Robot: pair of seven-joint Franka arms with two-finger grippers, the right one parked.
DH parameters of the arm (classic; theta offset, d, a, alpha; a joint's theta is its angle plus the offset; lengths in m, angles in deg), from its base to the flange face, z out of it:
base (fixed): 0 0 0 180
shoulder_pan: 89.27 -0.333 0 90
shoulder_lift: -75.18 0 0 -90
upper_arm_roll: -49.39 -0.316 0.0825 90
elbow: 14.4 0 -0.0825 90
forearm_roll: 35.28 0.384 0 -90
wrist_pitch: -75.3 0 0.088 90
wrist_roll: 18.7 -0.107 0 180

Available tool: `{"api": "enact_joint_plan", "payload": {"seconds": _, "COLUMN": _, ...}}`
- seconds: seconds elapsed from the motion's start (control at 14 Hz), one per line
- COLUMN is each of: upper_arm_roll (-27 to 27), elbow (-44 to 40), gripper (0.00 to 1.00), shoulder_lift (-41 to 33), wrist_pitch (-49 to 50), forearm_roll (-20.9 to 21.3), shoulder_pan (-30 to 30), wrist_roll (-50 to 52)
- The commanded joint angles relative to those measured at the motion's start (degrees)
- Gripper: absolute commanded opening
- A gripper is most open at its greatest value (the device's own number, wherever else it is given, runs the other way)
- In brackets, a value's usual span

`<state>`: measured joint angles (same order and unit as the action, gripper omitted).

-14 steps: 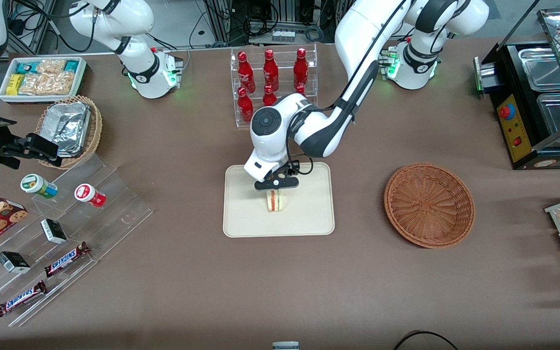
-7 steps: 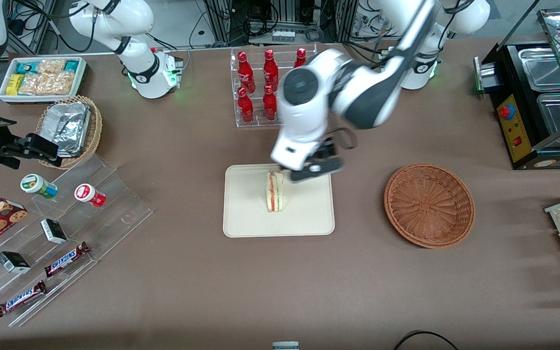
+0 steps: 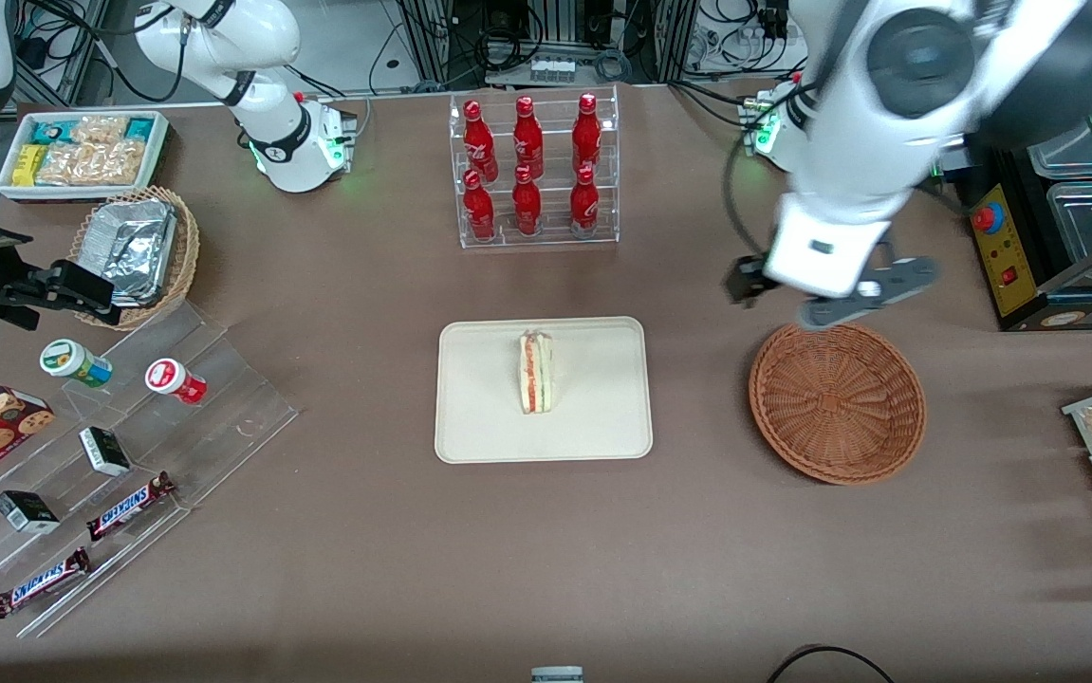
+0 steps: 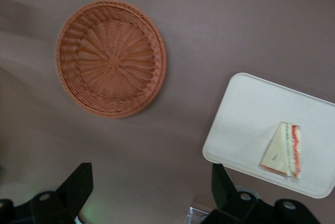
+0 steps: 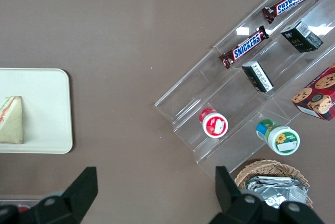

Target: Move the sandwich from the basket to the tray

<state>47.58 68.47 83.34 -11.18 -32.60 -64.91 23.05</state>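
Sandwich (image 3: 536, 372) on tray (image 3: 479, 417), hand (image 3: 830, 302) spread above basket (image 3: 836, 400).

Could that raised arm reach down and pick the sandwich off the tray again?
Probably yes: the sandwich lies uncovered on the tray, and the open gripper hangs above the empty basket's rim, holding nothing.

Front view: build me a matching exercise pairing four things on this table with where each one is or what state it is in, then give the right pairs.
Things:
1. sandwich
2. basket
3. gripper
4. red bottles

Places or states:
A. in a clear tiered rack
B. raised above the table, fingers open, holding nothing
C. lying on the tray
D. nothing inside it

Pairs: 1-C, 2-D, 3-B, 4-A
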Motion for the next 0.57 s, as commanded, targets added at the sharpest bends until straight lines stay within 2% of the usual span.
{"api": "enact_joint_plan", "payload": {"seconds": 0.0, "upper_arm_roll": 0.8, "elbow": 5.5, "gripper": 1.0, "shoulder_lift": -6.0, "wrist_pitch": 0.4, "forearm_roll": 0.5, "shoulder_pan": -7.1, "wrist_roll": -10.1}}
{"api": "enact_joint_plan", "payload": {"seconds": 0.36, "upper_arm_roll": 0.9, "elbow": 15.1, "gripper": 1.0, "shoulder_lift": -12.7, "wrist_pitch": -2.7, "forearm_roll": -0.7, "shoulder_pan": -16.5, "wrist_roll": -27.1}}
{"api": "enact_joint_plan", "payload": {"seconds": 0.5, "upper_arm_roll": 0.8, "elbow": 16.7, "gripper": 1.0, "shoulder_lift": -13.3, "wrist_pitch": -4.0, "forearm_roll": -0.8, "shoulder_pan": -16.9, "wrist_roll": -30.4}}
